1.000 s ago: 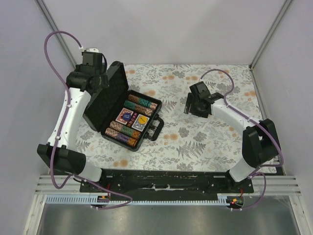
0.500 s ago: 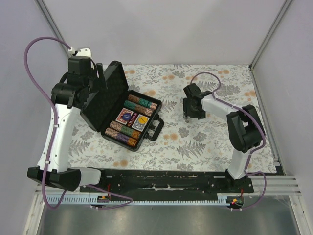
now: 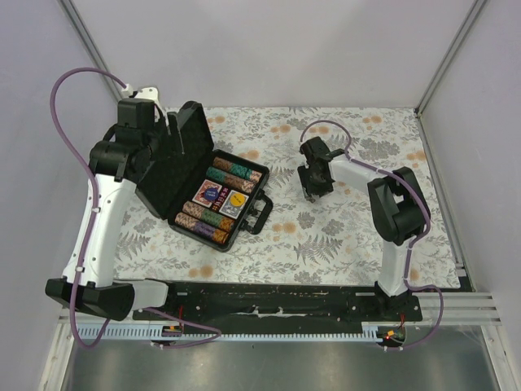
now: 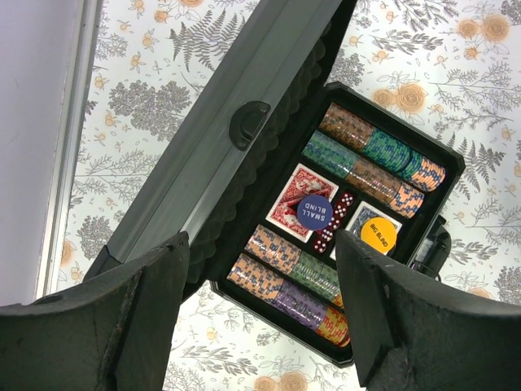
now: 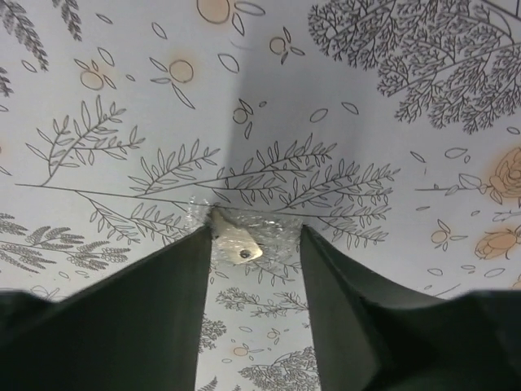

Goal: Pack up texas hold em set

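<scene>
The left gripper (image 4: 260, 240) is hovering, spread wide, over the lid (image 4: 220, 155) of the open case (image 3: 200, 235) near the table's (image 5: 366, 98) left edge, while the right gripper (image 5: 256, 230), fingers apart, is straddling a small pale piece (image 5: 238, 244) mid-table.

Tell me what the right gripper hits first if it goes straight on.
The right gripper would first meet the small pale piece in clear wrap on the floral tablecloth between its fingertips; depth unclear.
</scene>
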Robot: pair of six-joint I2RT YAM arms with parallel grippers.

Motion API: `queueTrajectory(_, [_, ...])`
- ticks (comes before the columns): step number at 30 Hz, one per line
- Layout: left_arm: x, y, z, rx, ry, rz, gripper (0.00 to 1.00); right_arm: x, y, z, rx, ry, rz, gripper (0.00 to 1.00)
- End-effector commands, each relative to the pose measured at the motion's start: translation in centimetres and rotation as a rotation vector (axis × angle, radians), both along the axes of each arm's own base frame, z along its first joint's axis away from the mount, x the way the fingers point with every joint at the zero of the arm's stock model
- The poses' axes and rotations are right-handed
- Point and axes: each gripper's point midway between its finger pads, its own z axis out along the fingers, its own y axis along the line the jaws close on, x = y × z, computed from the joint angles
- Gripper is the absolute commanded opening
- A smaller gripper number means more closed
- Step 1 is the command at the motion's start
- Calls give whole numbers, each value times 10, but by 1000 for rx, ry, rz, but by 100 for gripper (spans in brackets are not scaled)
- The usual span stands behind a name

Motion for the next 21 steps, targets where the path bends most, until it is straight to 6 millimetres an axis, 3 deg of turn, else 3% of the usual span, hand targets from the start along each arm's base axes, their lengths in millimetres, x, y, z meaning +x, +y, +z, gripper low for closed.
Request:
queueTrajectory(1, [-2, -4, 10, -34, -47, -11, 79, 7, 9, -4, 18, 4, 44, 48])
queueTrajectory(6, [-3, -4, 10, -29, -47, -12, 79, -1, 10, -6, 31, 35, 10, 22])
queueTrajectory(10, [-4, -4, 11, -28, -52, -13, 79, -1, 16, 5, 67, 19, -24, 16])
queueTrajectory(14, [-6, -2, 14, -28, -63, -9, 79, 8, 31, 33, 140, -42, -37, 17])
queueTrajectory(17, [-10, 1, 16, -22, -72, 1, 79, 7, 60, 64, 263, -77, 0, 18])
queueTrajectory(21, [-15, 4, 16, -14, -78, 11, 79, 0, 118, 105, 398, -137, 90, 19])
